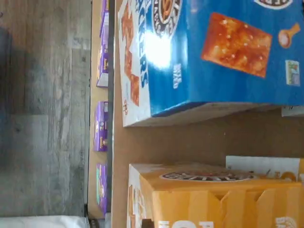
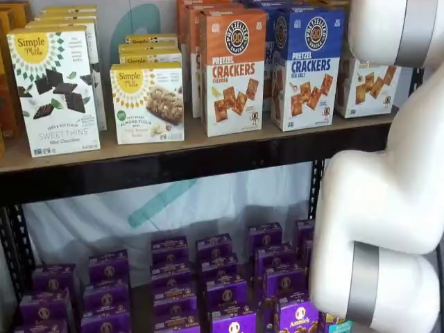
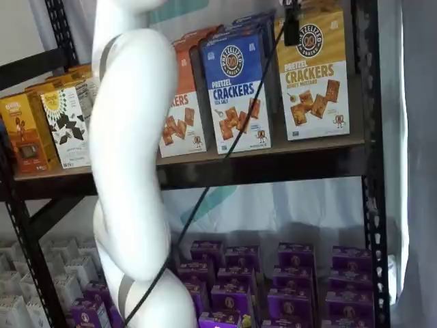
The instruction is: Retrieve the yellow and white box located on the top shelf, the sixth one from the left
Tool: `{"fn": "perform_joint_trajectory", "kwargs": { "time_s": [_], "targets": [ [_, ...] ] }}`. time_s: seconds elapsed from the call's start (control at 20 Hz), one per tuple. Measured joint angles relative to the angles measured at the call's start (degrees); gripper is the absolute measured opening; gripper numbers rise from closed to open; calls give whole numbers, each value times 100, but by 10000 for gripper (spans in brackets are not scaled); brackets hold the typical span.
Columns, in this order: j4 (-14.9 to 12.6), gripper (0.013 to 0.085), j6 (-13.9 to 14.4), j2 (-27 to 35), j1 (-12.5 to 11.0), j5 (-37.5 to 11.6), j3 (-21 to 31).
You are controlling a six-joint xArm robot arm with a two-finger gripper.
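The yellow and white box [image 3: 315, 75] stands upright at the right end of the top shelf [image 3: 273, 156], next to the rack's right post. In a shelf view only its white lower part [image 2: 371, 84] shows behind the white arm. The wrist view shows its yellow top [image 1: 213, 199]. The gripper [image 3: 292, 24] shows only as a black finger with a cable, hanging from the view's top edge in front of the box's upper left corner. No gap between the fingers can be seen, and nothing is in them.
A blue sea salt cracker box [image 3: 235, 89] and an orange cheddar box [image 2: 232, 69] stand left of the yellow one. Simple Mills boxes [image 2: 55, 87] fill the left. Purple boxes [image 2: 208, 277] sit on the lower shelf. The white arm [image 3: 130, 157] stands before the rack.
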Motion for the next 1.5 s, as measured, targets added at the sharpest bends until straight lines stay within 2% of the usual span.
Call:
{"fn": "perform_joint_trajectory", "kwargs": {
  "time_s": [0.2,0.45,0.95,1.2,1.5],
  "targets": [
    [-131,610,-71,-243,-45,193,159],
    [-124,610,-150,-537,-191,632,327],
    [-134,610,-304,-1427,-344,764,1326],
    [-71,610,-196,-1737,-279,956,1667],
    [-49,610,-60,-2201,-144,933,2226]
  ]
}}
